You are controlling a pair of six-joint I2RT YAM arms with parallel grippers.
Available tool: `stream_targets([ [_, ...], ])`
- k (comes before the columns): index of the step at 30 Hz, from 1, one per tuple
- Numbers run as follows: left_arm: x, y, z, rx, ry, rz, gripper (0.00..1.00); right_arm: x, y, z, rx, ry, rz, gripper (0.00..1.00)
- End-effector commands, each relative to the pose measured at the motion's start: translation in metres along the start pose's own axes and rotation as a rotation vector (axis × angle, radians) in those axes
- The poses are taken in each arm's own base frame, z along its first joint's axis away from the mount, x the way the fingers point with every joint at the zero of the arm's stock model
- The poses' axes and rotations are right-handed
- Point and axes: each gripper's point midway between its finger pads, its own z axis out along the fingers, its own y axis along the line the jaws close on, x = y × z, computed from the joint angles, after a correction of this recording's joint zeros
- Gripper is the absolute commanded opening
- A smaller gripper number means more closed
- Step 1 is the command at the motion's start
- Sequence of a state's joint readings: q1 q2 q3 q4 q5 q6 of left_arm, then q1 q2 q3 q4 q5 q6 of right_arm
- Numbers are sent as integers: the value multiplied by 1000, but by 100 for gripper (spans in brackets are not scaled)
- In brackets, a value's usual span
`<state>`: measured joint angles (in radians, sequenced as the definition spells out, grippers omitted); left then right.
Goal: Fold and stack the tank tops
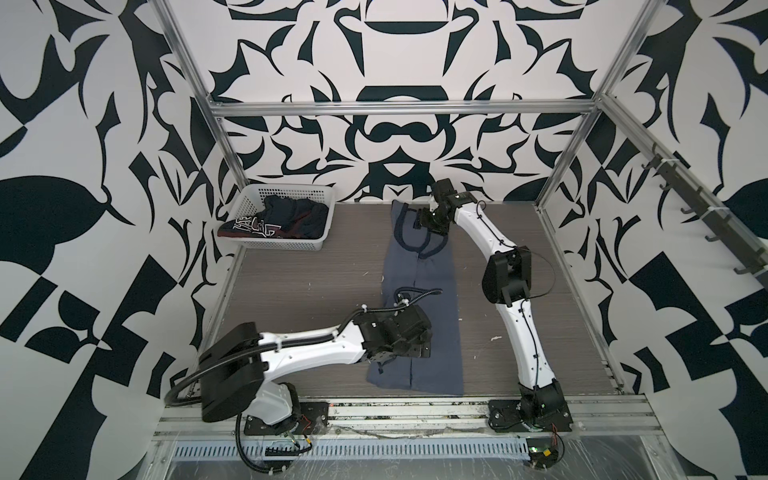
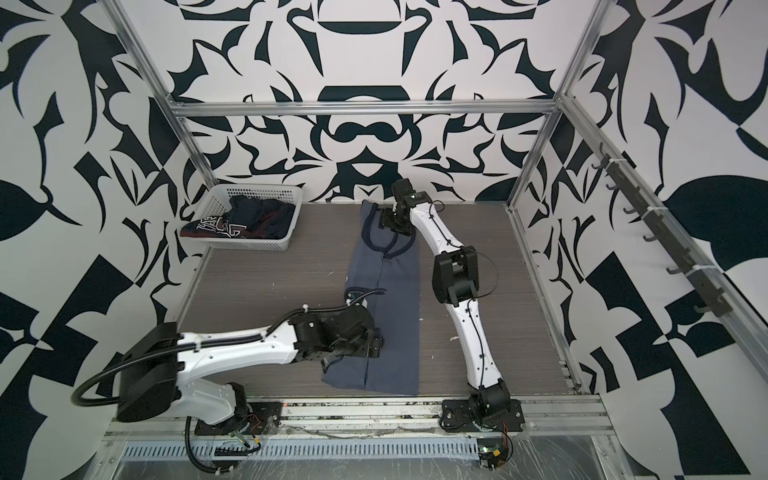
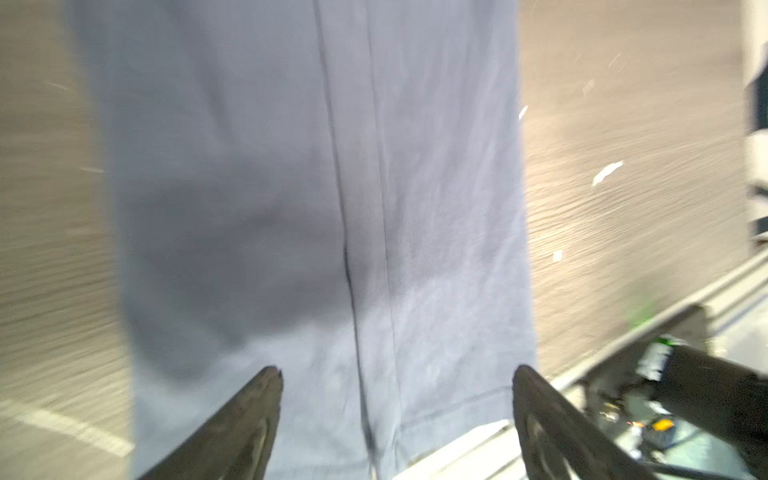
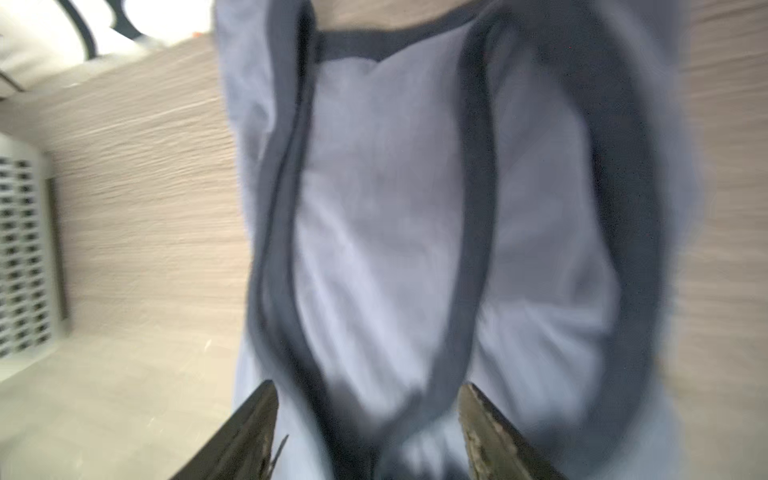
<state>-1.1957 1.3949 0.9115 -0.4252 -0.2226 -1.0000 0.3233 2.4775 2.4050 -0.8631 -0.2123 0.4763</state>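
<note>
- Already the grey-blue tank top [image 1: 419,286] lies narrowed lengthwise, hem below the left gripper [image 3: 397,374], straps below the right gripper [image 4: 368,388]; crosswise folds likely remain.
- Unfolded, the navy tank top [image 1: 291,220] sits crumpled in the basket [image 1: 286,189], well apart from both.
- Both jaws gape, empty.

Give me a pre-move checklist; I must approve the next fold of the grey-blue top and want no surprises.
1. The slate grey-blue cloth tank top lies as a narrow strip on the wood-grain table: ok.
2. The left gripper is open over the hem end, holding nothing: ok.
3. The right gripper is open over the navy-trimmed straps, holding nothing: ok.
4. Straps flat and aligned: cannot tell, wrist view blurred.
5. The dark navy, red-trimmed tank top folded: not ok, crumpled in the white perforated plastic basket.
</note>
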Motion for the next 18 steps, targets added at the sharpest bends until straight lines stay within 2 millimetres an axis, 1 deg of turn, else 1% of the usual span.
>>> stream_targets([
  [1, 6, 58, -18, -165, -34, -69, 90, 3, 13, -88, -14, -72, -31, 73],
  [2, 5, 64, -29, -151, -49, -102, 90, 13, 11, -97, -20, -68, -26, 72],
  [4, 10, 85, -35, -165, -37, -164, 89, 44, 2, -117, -22, -51, -4, 71],
  [5, 13, 91, -37, -162, -32, -178, 89, 60, -2, -125, -22, -44, 6, 70],
  [6, 16, 96, -38, -159, -26, -192, 89, 80, -7, -131, -29, -34, 17, 69],
  [7, 19, 100, -39, -151, -21, -200, 88, 97, -8, -145, -49, -53, 25, 68],
  [8, 22, 102, -40, -146, -12, -205, 88, 115, -11, -152, -60, -54, 30, 68],
  [10, 30, 103, -38, -126, 26, -208, 87, 157, -23, -167, -58, -50, 50, 67],
  [13, 40, 97, -33, -89, 81, -204, 86, 216, -38, -186, -54, -19, 71, 65],
  [15, 49, 96, -29, -75, 121, -207, 81, 251, -41, -195, -74, -7, 85, 65],
  [16, 54, 97, -26, -70, 141, -213, 80, 270, -44, -197, -82, 11, 101, 64],
  [18, 63, 99, -22, -64, 171, -225, 77, 301, -48, -198, -97, 43, 133, 63],
])
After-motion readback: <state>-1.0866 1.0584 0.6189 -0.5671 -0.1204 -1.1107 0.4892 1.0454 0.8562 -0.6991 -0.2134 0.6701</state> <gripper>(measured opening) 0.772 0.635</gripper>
